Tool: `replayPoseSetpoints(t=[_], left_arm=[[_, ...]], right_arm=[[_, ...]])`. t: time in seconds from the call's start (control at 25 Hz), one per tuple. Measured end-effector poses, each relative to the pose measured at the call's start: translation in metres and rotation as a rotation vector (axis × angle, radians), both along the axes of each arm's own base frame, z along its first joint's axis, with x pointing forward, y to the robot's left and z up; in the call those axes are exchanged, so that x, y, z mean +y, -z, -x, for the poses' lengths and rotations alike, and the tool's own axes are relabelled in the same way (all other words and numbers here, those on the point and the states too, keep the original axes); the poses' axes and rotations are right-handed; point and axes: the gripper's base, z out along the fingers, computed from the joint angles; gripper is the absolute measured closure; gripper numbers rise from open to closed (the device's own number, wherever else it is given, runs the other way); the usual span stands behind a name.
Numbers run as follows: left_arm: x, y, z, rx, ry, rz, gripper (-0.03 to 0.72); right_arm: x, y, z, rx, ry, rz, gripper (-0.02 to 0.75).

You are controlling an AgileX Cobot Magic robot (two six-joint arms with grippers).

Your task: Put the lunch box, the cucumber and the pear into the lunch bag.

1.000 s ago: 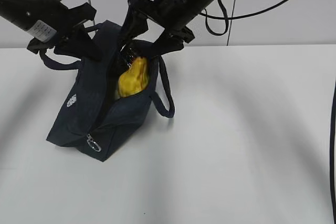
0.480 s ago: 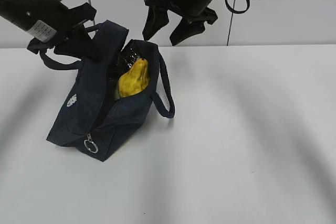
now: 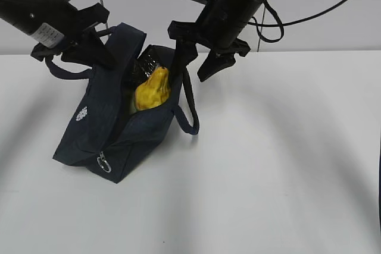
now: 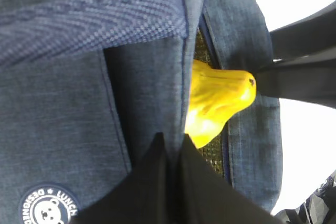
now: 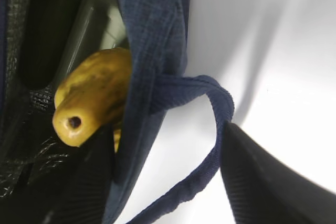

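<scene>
nearest the camera, on the white table [image 3: 268,176], sits the lunch bag [image 3: 101,129], a dark navy tote lying at a slant with its zipper ring toward the viewer and its top open. everything else is placed relative to this bag.

inside the bag's mouth, the pear [image 3: 152,89] stands yellow with its neck poking up above the rim. behind the pear, deeper in the bag, a pale clear corner of the lunch box [image 5: 97,19] shows against the dark lining. the cucumber can be seen in the bag too, beside the pear.

at the bag's far left edge, the left gripper [image 4: 170,148] is clamped tight on the fabric of the rim, seemingly to hold the mouth open and keep the bag from slumping.

over the bag's far right edge, the right gripper [image 3: 195,66] has its jaws spread apart and holds nothing. one finger sits inside the mouth beside the pear, the other outside the wall, near the loop handle [image 5: 210,129]. the pear lies just beside the inner finger, and whether they touch cannot be told.
</scene>
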Motion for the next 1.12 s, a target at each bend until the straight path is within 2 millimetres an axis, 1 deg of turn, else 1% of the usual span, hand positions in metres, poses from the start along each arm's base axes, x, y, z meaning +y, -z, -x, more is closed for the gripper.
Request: replayPoseSetpoints(t=[0.08,0.16,0.36,0.48,0.52,0.64,0.76,0.84,0.96,1.04,1.12], left_arm=[[0.0,0.0,0.0,0.0,0.0,0.0,0.687],[0.0,0.0,0.0,0.0,0.0,0.0,0.687],[0.0,0.0,0.0,0.0,0.0,0.0,0.687],[0.0,0.0,0.0,0.001,0.0,0.0,0.687],[0.0,0.0,0.0,0.002,-0.001,0.005,0.687],[-0.003,-0.002,0.001,0.013,-0.007,0.046,0.687],[-0.012,-0.007,0.002,0.032,-0.011,0.134,0.687],[-0.022,-0.01,0.004,0.039,-0.006,0.184,0.687],[-0.044,-0.013,0.009,0.029,0.027,0.22,0.687],[-0.062,-0.014,0.013,0.01,0.044,0.232,0.687],[-0.076,-0.014,0.015,-0.014,0.05,0.236,0.687]], right_arm=[[0.0,0.002,0.001,0.009,0.0,0.001,0.297],[0.002,0.002,0.001,0.022,0.002,-0.028,0.357],[0.012,0.015,-0.001,0.092,0.015,-0.119,0.563],[0.013,0.018,-0.001,0.102,0.016,-0.124,0.693],[0.012,0.018,-0.001,0.099,0.015,-0.122,0.723],[0.008,0.012,-0.001,0.061,0.009,-0.075,0.741],[0.0,-0.01,0.004,-0.009,0.002,-0.03,0.743],[-0.007,-0.034,0.011,-0.068,-0.006,0.006,0.743],[-0.019,-0.068,0.023,-0.167,-0.006,0.067,0.743],[-0.027,-0.086,0.029,-0.224,0.0,0.112,0.743],[-0.034,-0.094,0.033,-0.254,0.004,0.153,0.743]])
